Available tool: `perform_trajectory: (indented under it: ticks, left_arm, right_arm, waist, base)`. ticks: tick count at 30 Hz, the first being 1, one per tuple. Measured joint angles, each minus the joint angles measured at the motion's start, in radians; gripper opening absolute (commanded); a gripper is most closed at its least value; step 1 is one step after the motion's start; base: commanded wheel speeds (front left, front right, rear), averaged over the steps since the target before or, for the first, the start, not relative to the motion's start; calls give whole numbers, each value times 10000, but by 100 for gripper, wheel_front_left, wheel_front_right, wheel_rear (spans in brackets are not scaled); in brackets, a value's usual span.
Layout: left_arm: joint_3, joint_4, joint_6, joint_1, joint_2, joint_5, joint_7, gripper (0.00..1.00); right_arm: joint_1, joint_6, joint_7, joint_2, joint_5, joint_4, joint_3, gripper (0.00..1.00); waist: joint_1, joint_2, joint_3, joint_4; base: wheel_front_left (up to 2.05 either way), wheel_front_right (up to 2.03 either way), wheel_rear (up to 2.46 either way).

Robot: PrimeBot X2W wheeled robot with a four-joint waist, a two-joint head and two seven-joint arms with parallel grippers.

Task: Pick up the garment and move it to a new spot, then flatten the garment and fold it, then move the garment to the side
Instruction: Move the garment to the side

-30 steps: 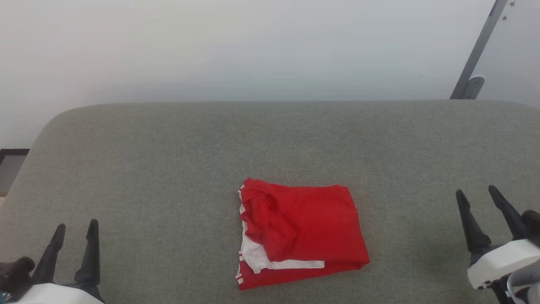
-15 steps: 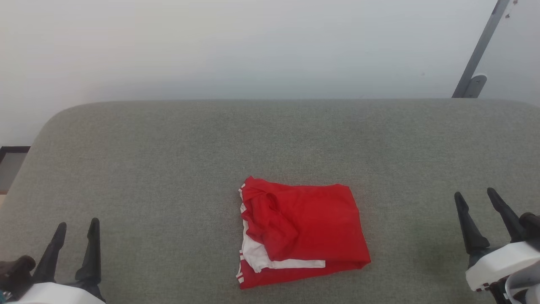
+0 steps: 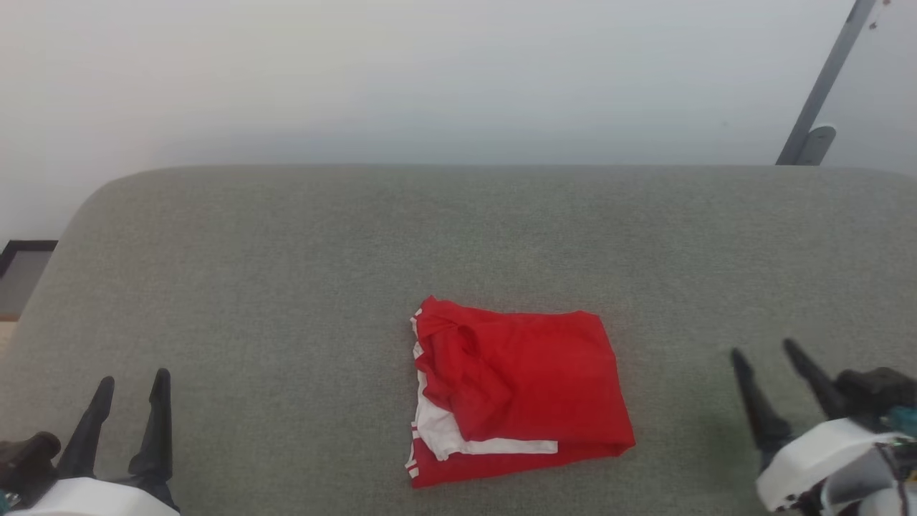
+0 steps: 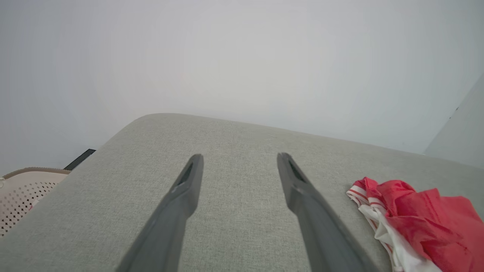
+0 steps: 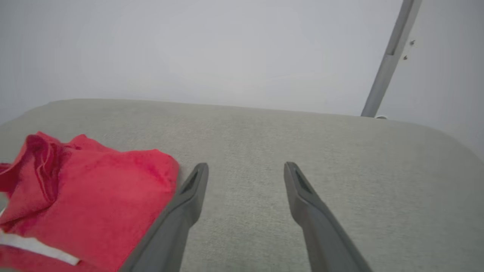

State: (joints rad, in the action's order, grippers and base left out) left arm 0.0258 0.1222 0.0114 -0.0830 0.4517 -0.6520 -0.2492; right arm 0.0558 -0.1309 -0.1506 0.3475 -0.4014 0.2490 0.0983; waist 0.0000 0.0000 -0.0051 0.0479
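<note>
I can't read any words or numbers here. The folded garment shows me just red cloth, a white bit and stripes on its edge.

Head camera: high above near edge of grey fabric-covered surface, facing down toward far edge and white wall. Wrist cameras: low, close over surface, left and right sides, facing far edge. All share folded red-and-white garment.
</note>
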Motion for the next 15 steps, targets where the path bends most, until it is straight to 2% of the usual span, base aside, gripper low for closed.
perform_trajectory:
  ticks: [7,15]
  left_arm:
    - [79,-33,-23,12,-33,-88,27,100]
    - [290,73,36,118,-186,-94,25,100]
  right_arm:
    - [358,0,1162,42,-734,-71,1277,100]
    - [1119,-2,2489,357,-1258,224,2084,100]
  waist:
    - [0,0,201,351]
    - [0,0,510,924]
  base:
    - [0,0,0]
    - [0,0,0]
